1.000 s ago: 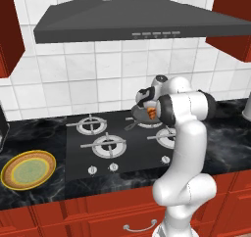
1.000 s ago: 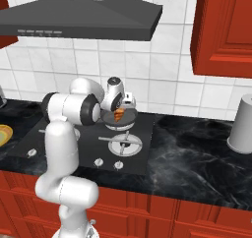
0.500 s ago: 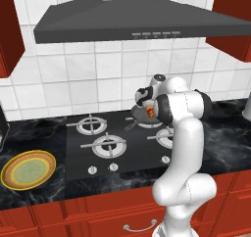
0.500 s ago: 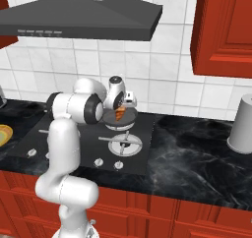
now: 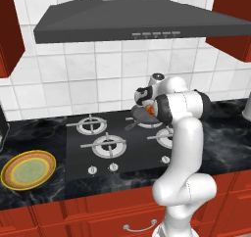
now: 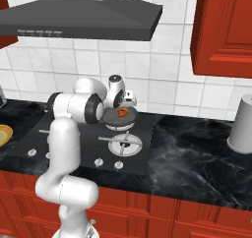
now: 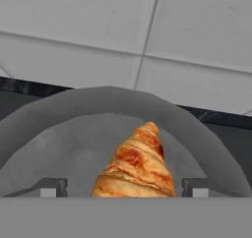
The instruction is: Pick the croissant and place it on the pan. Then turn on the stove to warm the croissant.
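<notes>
Croissant (image 7: 134, 165) sits between the gripper's (image 6: 124, 109) two finger tips, which stand apart on either side of it; whether they touch it cannot be told. It is over the dark grey pan (image 7: 74, 133), on the stove's (image 5: 88, 153) far right burner, by the white tiled wall (image 7: 197, 45).

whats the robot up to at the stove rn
The white arm has its gripper over the dark pan on a back burner of the stove, with the croissant between the fingers. Whether it has let go cannot be told. A yellow-rimmed plate sits off to the side.
</notes>
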Robot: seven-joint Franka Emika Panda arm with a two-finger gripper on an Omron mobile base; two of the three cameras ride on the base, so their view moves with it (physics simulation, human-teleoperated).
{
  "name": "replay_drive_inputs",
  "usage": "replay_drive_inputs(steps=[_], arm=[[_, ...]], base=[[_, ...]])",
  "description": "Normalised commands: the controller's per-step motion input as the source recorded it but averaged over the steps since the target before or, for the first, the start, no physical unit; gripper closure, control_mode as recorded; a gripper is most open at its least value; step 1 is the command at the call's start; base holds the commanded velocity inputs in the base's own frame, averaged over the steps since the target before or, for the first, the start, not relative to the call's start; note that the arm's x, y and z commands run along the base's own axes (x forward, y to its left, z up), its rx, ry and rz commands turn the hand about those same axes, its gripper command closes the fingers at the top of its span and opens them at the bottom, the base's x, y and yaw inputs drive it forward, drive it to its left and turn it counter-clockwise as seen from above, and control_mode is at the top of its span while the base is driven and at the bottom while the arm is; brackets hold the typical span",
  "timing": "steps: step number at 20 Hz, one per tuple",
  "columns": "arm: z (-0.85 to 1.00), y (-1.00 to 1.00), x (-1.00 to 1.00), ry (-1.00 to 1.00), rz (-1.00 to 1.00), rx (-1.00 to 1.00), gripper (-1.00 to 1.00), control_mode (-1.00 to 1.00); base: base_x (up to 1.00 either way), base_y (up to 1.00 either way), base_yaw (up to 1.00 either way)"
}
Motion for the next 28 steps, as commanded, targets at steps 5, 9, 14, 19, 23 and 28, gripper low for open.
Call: replay_drive_inputs(steps=[5,9,14,19,23,28], arm=[[0.07,0.00,0.00,-0.08,0.00,0.00,-1.00,-1.00],[0.38,0.00,-0.09,-0.13,0.00,0.00,-1.00,-1.00],[0.51,0.00,-0.25,-0.16,0.00,0.00,-1.00,-1.00],[0.26,0.03,-0.43,-0.10,0.00,0.00,-1.00,-1.00],[0.01,0.13,-0.66,-0.03,0.00,0.00,-1.00,-1.00],[0.07,0.13,-0.65,0.00,0.00,0.02,-1.00,-1.00]], base=[[0.00,0.00,0.00],[0.00,0.00,0.00],[0.00,0.00,0.00],[0.00,0.00,0.00],[0.00,0.00,0.00],[0.00,0.00,0.00]])
